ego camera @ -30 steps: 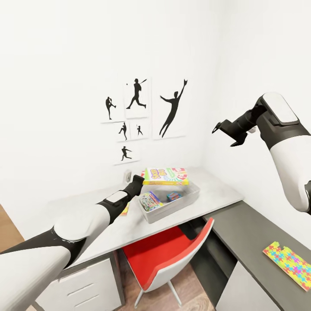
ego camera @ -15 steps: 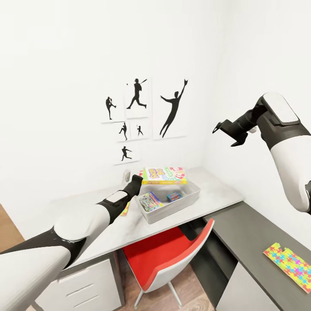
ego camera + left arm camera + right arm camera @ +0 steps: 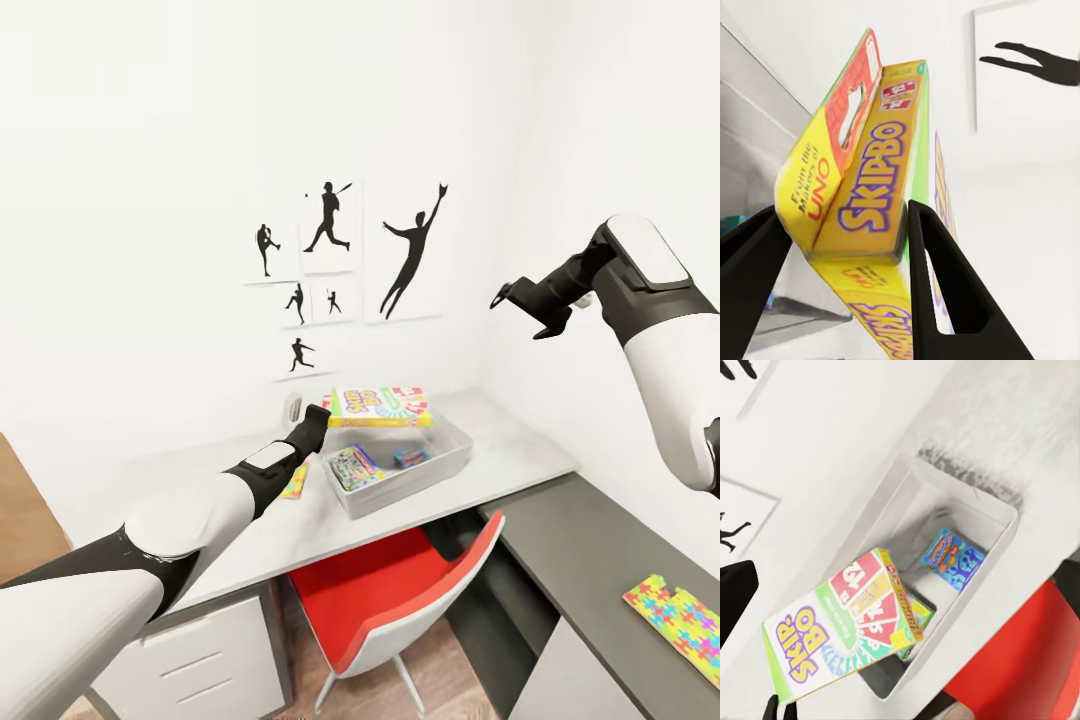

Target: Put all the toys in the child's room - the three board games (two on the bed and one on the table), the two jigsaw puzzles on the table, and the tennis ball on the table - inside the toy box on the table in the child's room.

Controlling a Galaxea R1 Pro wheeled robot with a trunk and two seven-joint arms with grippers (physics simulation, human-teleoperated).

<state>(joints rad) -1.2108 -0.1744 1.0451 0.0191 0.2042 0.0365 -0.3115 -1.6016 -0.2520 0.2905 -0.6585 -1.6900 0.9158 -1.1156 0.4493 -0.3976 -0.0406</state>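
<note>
Our left gripper (image 3: pixel 840 247) pinches the yellow edge of the Skip-Bo box (image 3: pixel 381 406), holding it flat just above the toy box (image 3: pixel 452 462) on the table (image 3: pixel 520 452). Below it two smaller boxes lie in the tray. Our right gripper (image 3: pixel 524 312) hangs spread, high and well apart.

Skip-Bo box (image 3: pixel 870 180): glossy printed card. Toy box (image 3: pixel 446 462): smooth matt grey plastic. Table (image 3: pixel 520 450): matt pale top. Chair (image 3: pixel 400 590): smooth red shell. Left gripper (image 3: pixel 840 292) fingers: matt black.
</note>
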